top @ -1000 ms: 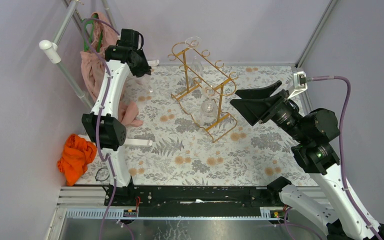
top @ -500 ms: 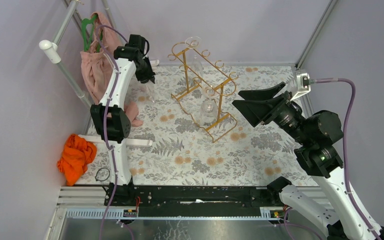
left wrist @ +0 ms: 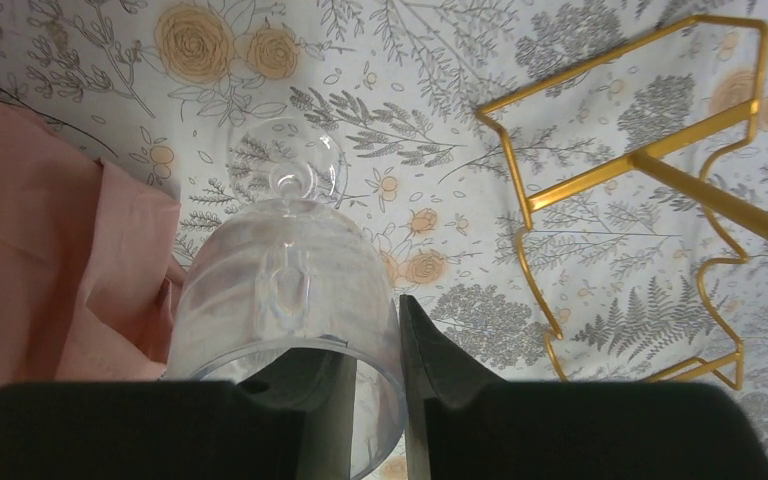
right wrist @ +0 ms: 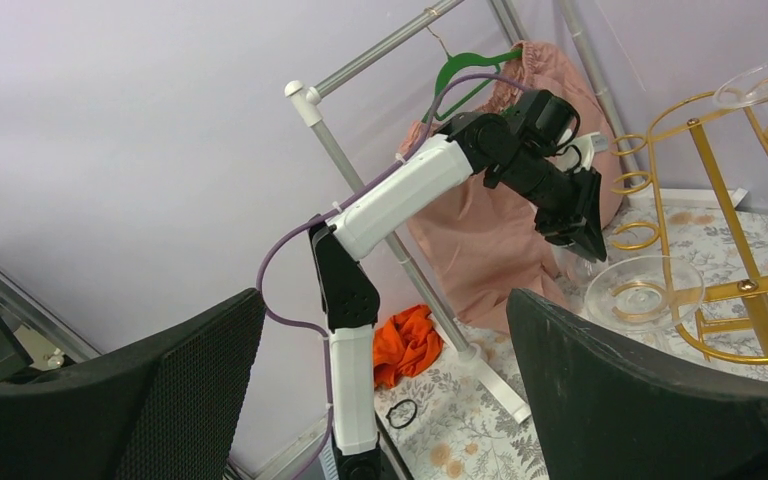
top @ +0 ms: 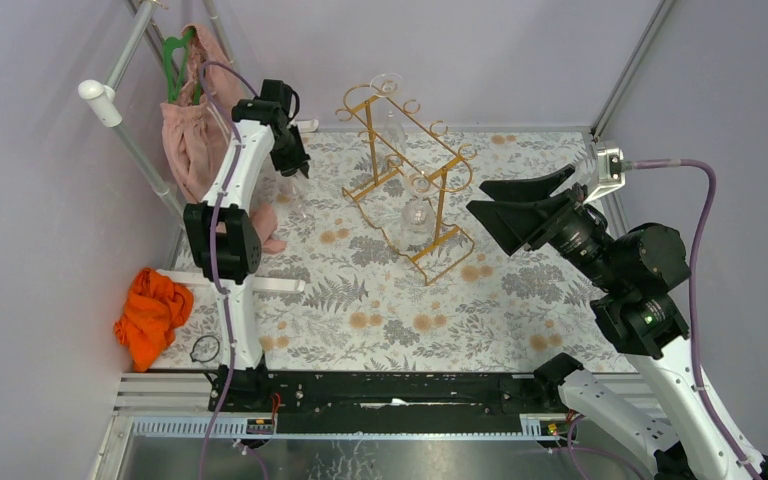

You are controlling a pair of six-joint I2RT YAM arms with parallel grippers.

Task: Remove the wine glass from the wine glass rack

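On my right side, my right gripper [top: 500, 205] stands wide open with nothing in it, just beside the rack [top: 410, 170]. The gold rack stands on the flowered table [top: 520, 300], another glass [top: 418, 215] hanging from it. Farther back on the left, my left gripper [left wrist: 375, 340] is pinched narrow on the wine glass [left wrist: 280, 280] by its rim, one finger inside the bowl. The glass is off the rack and beside the pink cloth [left wrist: 40, 250].
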